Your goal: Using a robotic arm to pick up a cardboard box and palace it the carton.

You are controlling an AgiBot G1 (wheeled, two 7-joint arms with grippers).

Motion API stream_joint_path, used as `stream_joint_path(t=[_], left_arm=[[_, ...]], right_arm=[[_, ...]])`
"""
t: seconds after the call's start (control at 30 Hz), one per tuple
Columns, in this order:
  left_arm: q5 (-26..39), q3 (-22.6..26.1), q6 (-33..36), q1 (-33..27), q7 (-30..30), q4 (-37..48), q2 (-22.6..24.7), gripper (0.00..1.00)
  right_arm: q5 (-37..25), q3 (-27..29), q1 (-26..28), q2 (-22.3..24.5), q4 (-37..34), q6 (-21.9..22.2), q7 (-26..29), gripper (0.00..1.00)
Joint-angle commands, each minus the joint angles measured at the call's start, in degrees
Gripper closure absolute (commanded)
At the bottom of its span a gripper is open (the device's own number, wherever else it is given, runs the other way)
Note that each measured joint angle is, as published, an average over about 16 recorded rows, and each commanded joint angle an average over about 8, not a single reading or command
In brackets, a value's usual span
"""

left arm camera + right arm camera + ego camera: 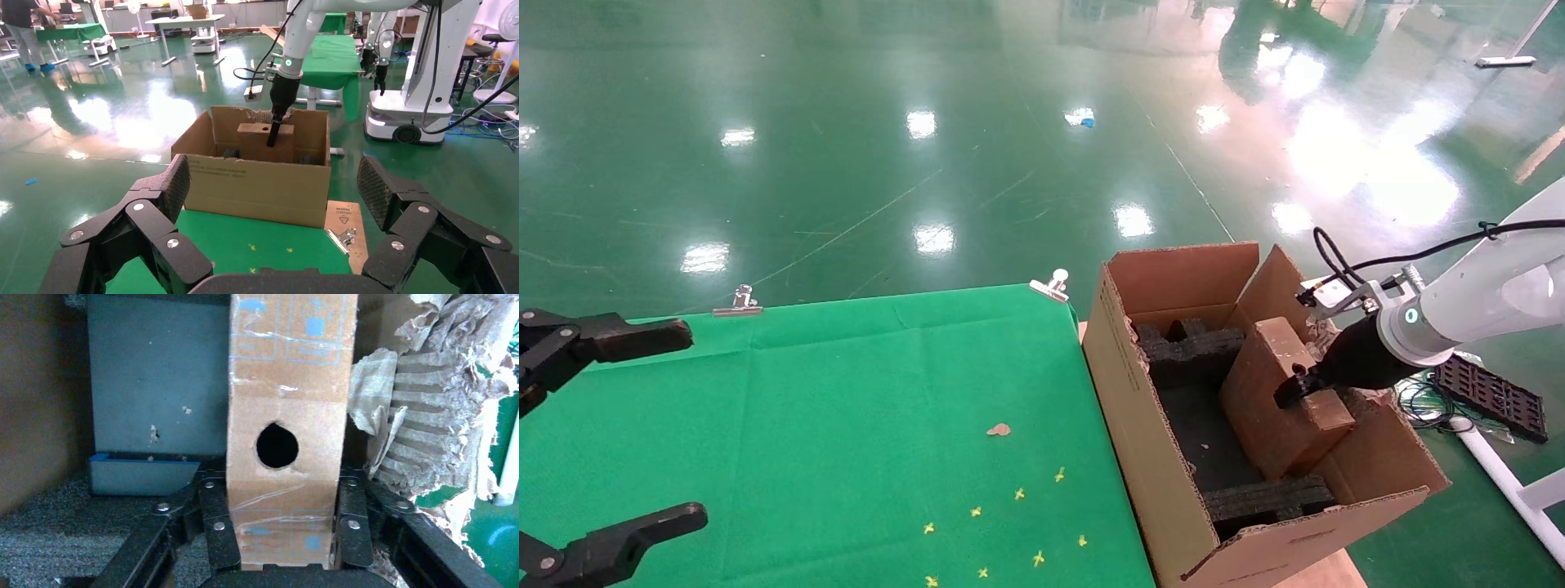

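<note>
**Cardboard box: held inside the carton**

Flat, slab-shaped brown cardboard box point(1275, 400) with taped faces and a small round hole point(277, 445) in its narrow edge. Location: standing on edge, tilted, inside the large brown corrugated carton point(1148, 457), between the black foam blocks point(1189, 347) at the carton's two ends.

My right gripper point(1295, 390), black with jointed fingers on a white tubular arm point(1483, 302) with a glowing green ring, is clamped on the box's narrow edge, one finger point(214, 520) against each broad face.

Carton's far flap point(428, 398): torn, ragged.

My left gripper point(272, 202), black, hangs spread wide above the green cloth-covered table point(846, 425), well apart from the carton.
</note>
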Motion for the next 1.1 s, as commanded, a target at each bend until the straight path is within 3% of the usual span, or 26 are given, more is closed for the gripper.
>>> stream_joint_path(t=[0.03,0.53,1.1], left_arm=[[0.0,0.0,0.0,0.0,0.0,0.0,0.0,0.00],[0.0,0.1,0.0,0.0,0.0,0.0,0.0,0.00],[-0.1,0.1,0.0,0.0,0.1,0.0,0.0,0.00]], right_arm=[[0.0,0.0,0.1,0.0,-0.1,0.0,-0.1,0.00],[0.0,0.0,2.4,-0.5,0.2,-0.9,-1.8,0.00],[3.8,3.1,21.3,3.3,5.1,-7.5,-12.1,0.00]])
